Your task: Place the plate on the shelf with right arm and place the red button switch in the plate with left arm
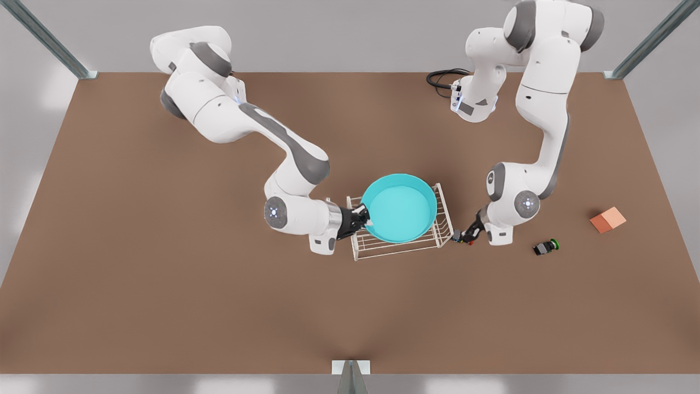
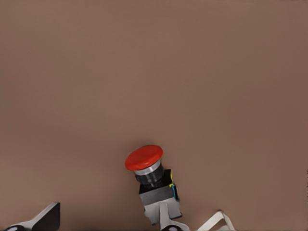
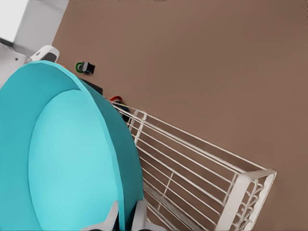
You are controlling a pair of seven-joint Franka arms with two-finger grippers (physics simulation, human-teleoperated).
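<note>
- Plate (image 1: 401, 210) sits tilted over the shelf (image 1: 444, 216), and your right gripper (image 1: 365, 217) pinches its rim.
- Your left gripper (image 1: 468, 235) is just beside the shelf, its fingers (image 2: 163, 216) open at the red button switch (image 2: 151, 175).
- Green switch (image 1: 546, 247) and orange block (image 1: 607, 219) lie on the table (image 1: 164, 284), well apart from the shelf.

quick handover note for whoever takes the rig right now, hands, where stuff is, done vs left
Right hand: shut on the plate rim, at the front view's left of the shelf.
Left hand: open at the red switch, low beside the shelf's other end.
Plate sits over the shelf top, tilted, not released.
Green switch and orange block lie on the table, untouched.
Done: plate grasped and brought to shelf.
Left: settle and release plate, then lift the switch into it.
</note>
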